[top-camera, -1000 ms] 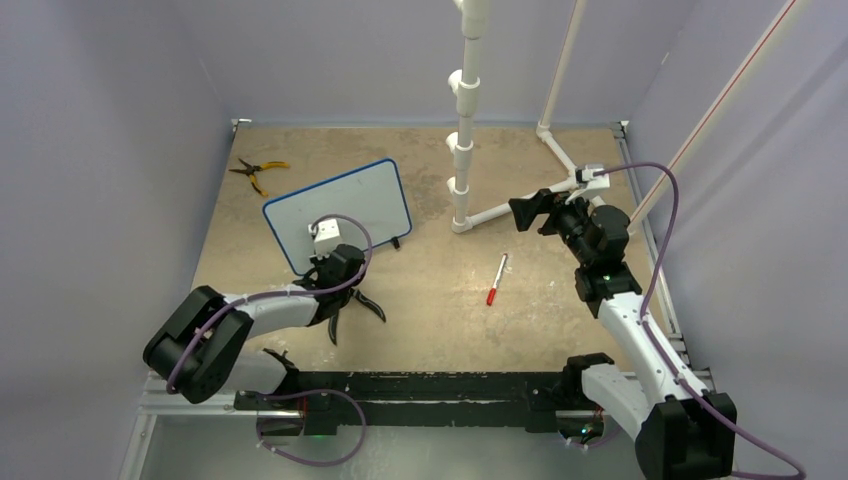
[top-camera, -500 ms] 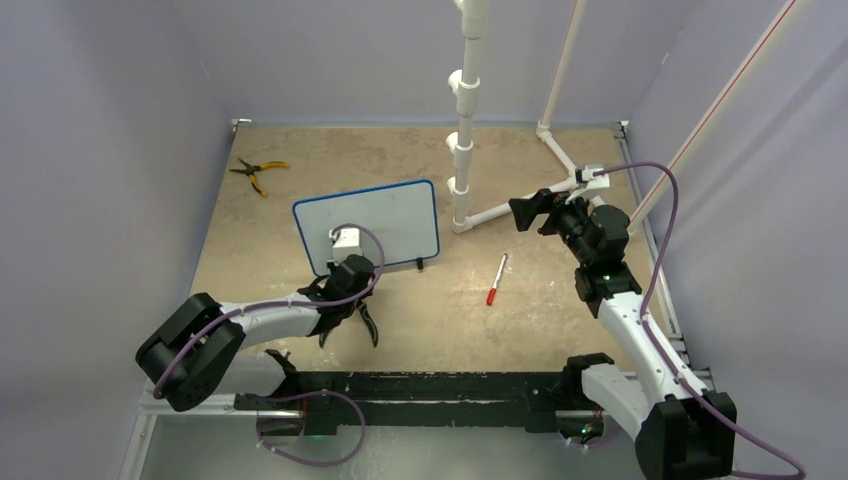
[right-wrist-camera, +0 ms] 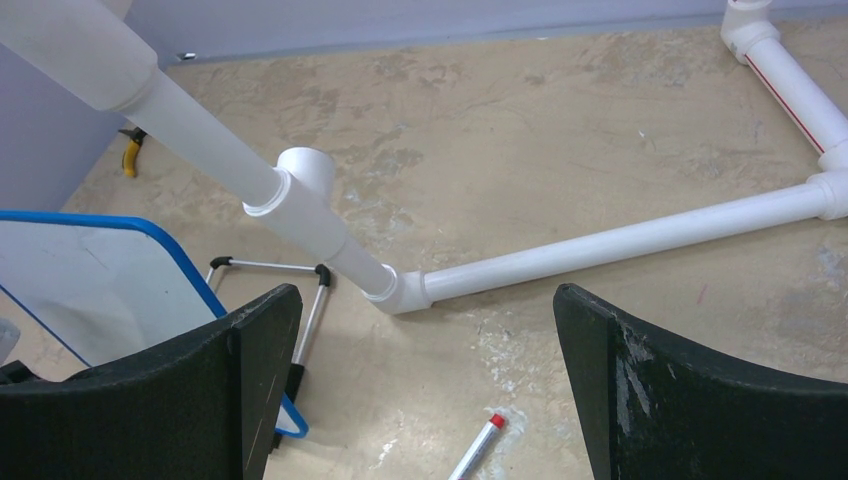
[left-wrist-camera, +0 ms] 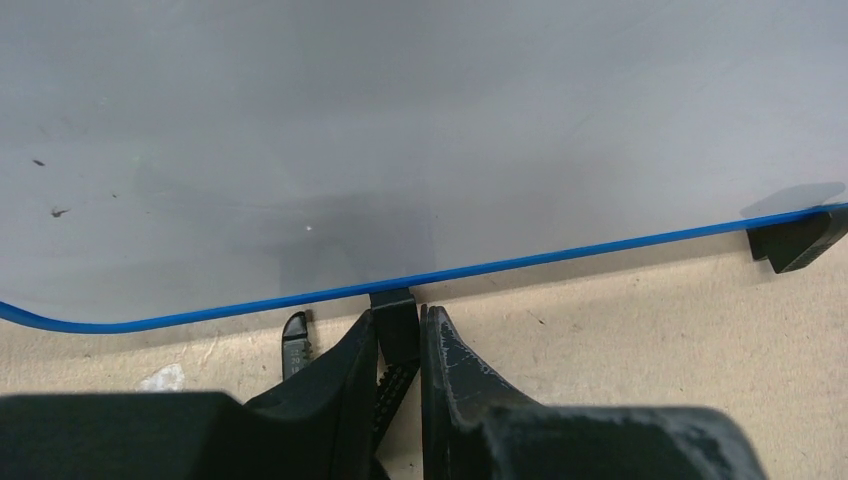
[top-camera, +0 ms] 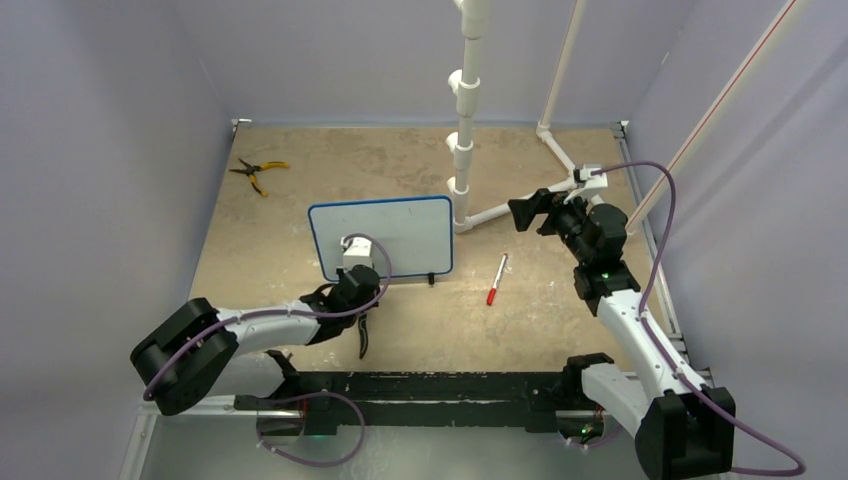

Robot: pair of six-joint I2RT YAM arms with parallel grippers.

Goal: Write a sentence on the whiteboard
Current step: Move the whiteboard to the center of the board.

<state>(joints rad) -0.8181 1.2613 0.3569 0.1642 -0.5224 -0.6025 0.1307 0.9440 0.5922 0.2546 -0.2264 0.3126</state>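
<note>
whiteboard (top-camera: 385, 238) stands upright on its feet, left of table (top-camera: 300, 150) centre, face toward the arms. face reads blank in the left wrist view apart from a few specks; no sentence on it yet.

left gripper (left-wrist-camera: 398, 335): jaws narrow, pinched on a small black foot (left-wrist-camera: 392, 300) at the board's lower blue edge. judged purpose: steady the board and square it for writing.

right gripper (top-camera: 527, 213): jaws wide, nothing between them, hovering above the table near the pvc pipe frame (top-camera: 465, 120). red-capped marker (top-camera: 497, 279) lies flat on the table between the board and the right arm, not picked up. judged next need: right arm fetches it.

edges/room: board's right edge sits close to the pipe upright, so little slack for sliding that way. open table in front of the board and leftward toward the yellow-handled pliers (top-camera: 258, 172). marker lies apart from board and pipes, free from above; the low pipe runs just beyond it.
</note>
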